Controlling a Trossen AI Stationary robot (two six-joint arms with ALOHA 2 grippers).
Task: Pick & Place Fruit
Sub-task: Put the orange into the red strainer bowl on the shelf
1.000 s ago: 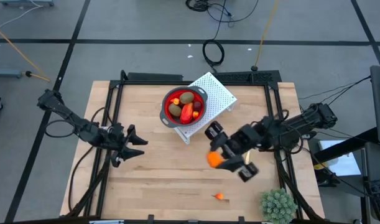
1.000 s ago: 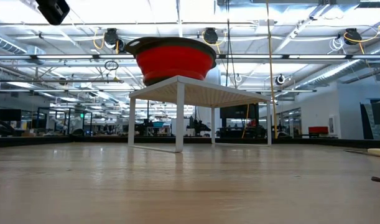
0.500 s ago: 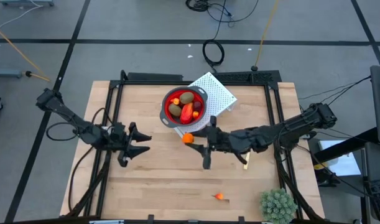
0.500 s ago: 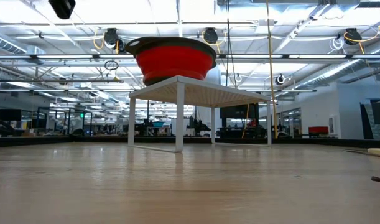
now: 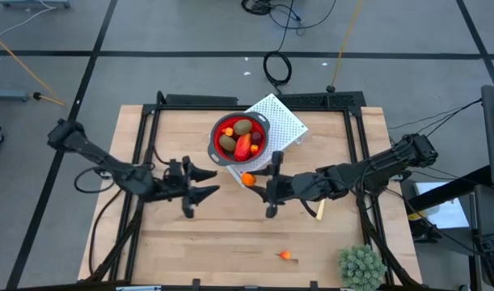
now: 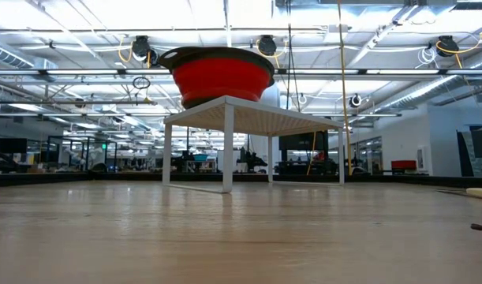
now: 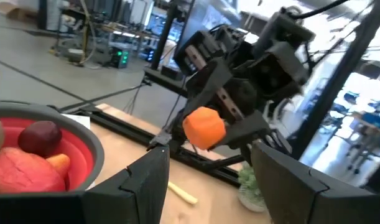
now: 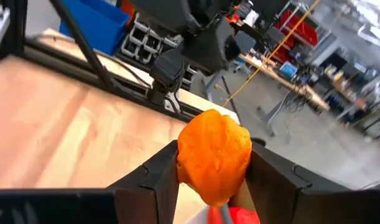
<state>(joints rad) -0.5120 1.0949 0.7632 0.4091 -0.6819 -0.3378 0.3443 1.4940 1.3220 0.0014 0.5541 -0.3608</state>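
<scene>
Right gripper [image 5: 253,181] pinches 1 orange fruit [image 5: 247,179] between its fingers, just near-right of the red bowl [image 5: 218,153] rim. Left gripper [image 5: 206,182], fingers spread and empty, faces it from the left, close by.

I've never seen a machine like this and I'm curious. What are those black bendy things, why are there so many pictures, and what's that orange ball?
They are two robot arms at a wooden table. One camera looks down from above, one sits at table height, and one rides on each wrist. The right gripper pinches the orange ball, a toy fruit, beside a red bowl holding more toy fruit. The bowl stands on a small white rack. The left gripper is open and holds nothing, facing the other. On the table lie a tiny orange piece, a pale stick and a spiky green plant ball.
</scene>
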